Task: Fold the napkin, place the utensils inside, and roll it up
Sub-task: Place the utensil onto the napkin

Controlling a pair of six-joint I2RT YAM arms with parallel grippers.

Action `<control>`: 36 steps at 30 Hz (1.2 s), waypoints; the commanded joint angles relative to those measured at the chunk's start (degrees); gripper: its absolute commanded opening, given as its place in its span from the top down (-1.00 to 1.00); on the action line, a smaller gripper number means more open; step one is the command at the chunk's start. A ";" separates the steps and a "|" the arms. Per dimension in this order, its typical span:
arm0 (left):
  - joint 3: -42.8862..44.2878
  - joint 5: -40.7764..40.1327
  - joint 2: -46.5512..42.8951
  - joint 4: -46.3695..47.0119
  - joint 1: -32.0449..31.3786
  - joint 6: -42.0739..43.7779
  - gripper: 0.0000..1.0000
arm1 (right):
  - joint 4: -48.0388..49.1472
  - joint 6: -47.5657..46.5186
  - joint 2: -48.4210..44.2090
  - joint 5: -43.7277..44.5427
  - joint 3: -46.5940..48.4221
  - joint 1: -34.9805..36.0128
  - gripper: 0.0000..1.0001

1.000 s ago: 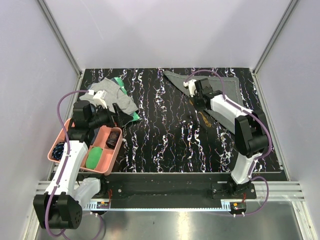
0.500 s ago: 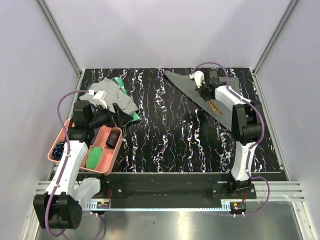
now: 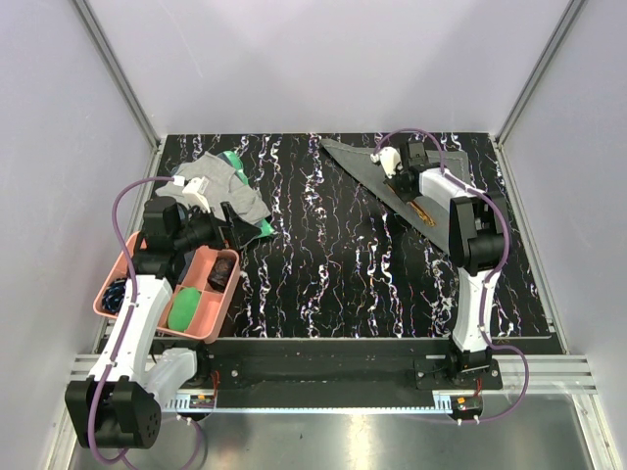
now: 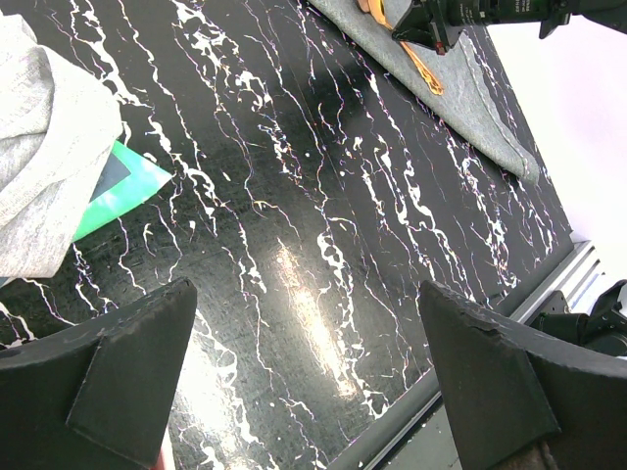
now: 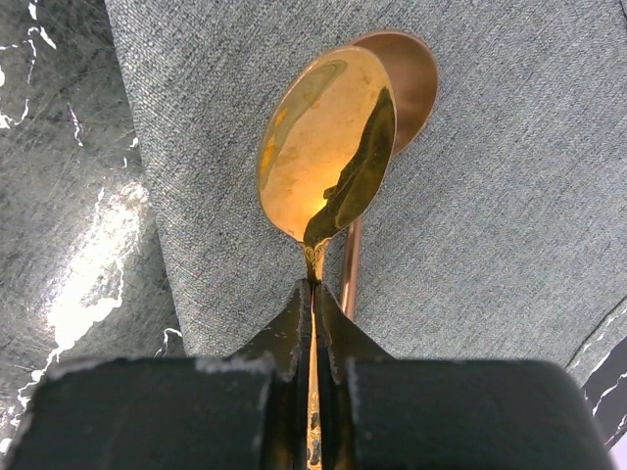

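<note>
Two spoons now at the napkin: right fingers, clenched on the gold spoon, came in from the bare desk beside the napkin. Copper spoon lies on the napkin. Left fingers released, well apart from the napkin. Placement nearly done.

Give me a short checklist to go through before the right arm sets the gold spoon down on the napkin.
1. Grip: the right gripper is shut on the handle of the gold spoon: ok.
2. Position: the gold spoon's bowl is above the napkin: ok.
3. Partner: the copper spoon lies on the napkin, close beside the gold one: ok.
4. Contact: whether the gold spoon touches the cloth or the copper spoon: cannot tell.
5. Cloth: the napkin lies flat under both spoons: ok.
6. Other arm: the left gripper is open and far from the napkin: ok.
</note>
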 commanded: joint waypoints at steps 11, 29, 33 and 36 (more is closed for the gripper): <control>0.11 -0.06 0.21 1.68 0.27 0.14 -0.97 | 0.64 -1.54 0.59 -1.10 1.06 0.24 0.98; -0.07 0.46 0.21 1.77 0.27 -0.04 -0.98 | 0.29 -0.14 -1.69 -0.39 1.59 0.24 0.46; -0.07 0.55 0.65 1.77 0.27 -0.12 -0.97 | 0.20 4.23 -7.20 -1.63 1.42 0.24 0.25; -0.07 0.81 1.35 1.77 0.27 -0.21 -0.97 | 0.29 11.86 -14.48 -3.39 -1.56 0.24 0.04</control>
